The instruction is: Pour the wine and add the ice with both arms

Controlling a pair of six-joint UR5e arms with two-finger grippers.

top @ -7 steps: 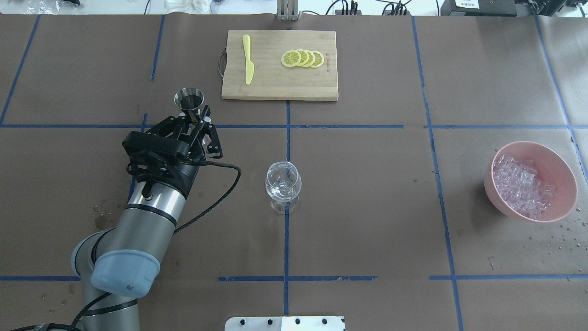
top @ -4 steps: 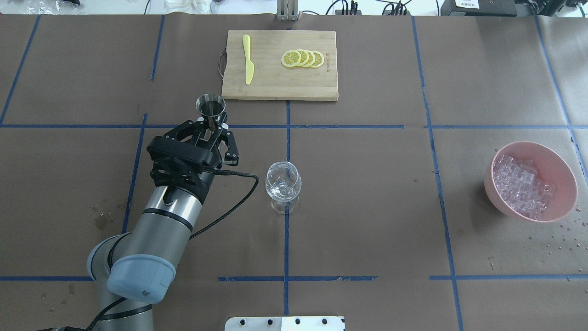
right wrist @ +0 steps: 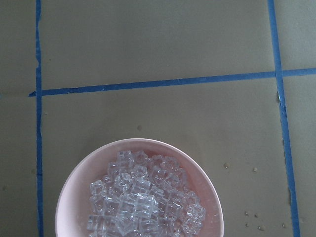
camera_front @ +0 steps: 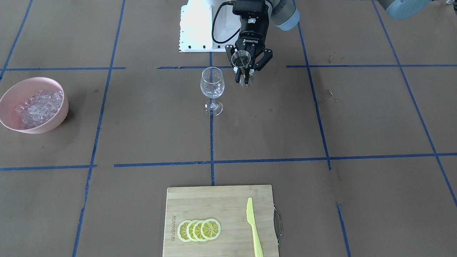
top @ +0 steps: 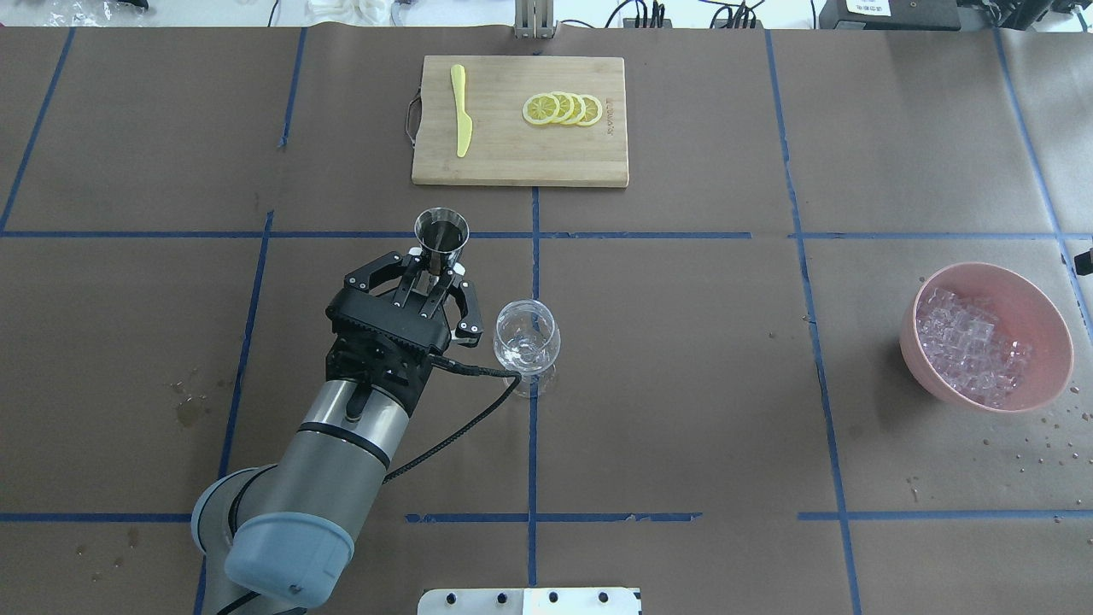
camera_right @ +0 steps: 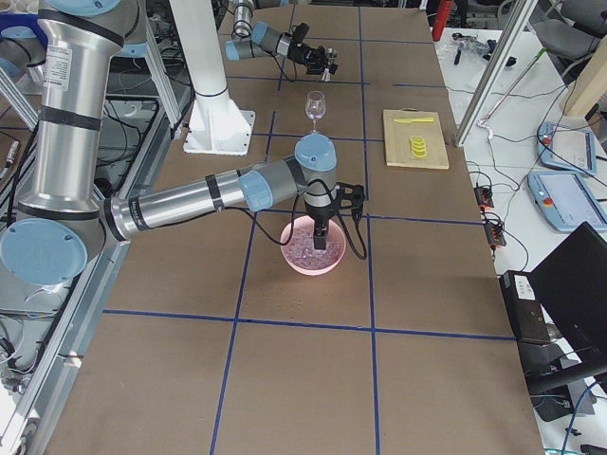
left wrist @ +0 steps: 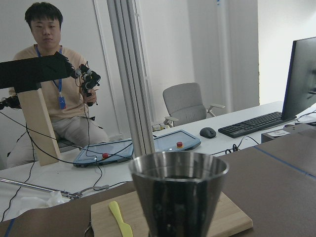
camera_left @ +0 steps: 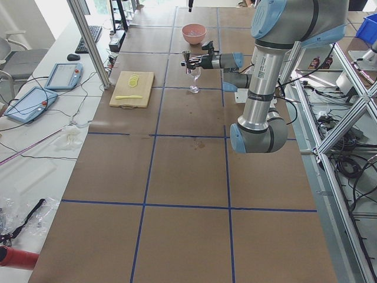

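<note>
My left gripper (top: 434, 272) is shut on the stem of a steel jigger (top: 441, 232) and holds it upright above the table. The jigger has dark liquid in it and stands in the lower middle of the left wrist view (left wrist: 178, 192). It is just left of and behind the clear, empty wine glass (top: 527, 337), close but apart; the front view shows both (camera_front: 212, 84). The ice (top: 969, 346) lies heaped in a pink bowl (top: 1040, 314) at the right. My right gripper (camera_right: 321, 239) hangs right over the ice (right wrist: 143, 202). It is wide open.
A bamboo cutting board (top: 519, 120) at the table's far middle carries a yellow knife (top: 462, 111) and several lemon slices (top: 564, 109). Water drops (top: 1037, 440) dot the paper near the bowl. A person sits beyond the table's far edge in the left wrist view (left wrist: 49, 89).
My left arm has carried the jigger to the right and slightly nearer, from well left of the wine glass to just beside it. The glass and bowl have not moved.
</note>
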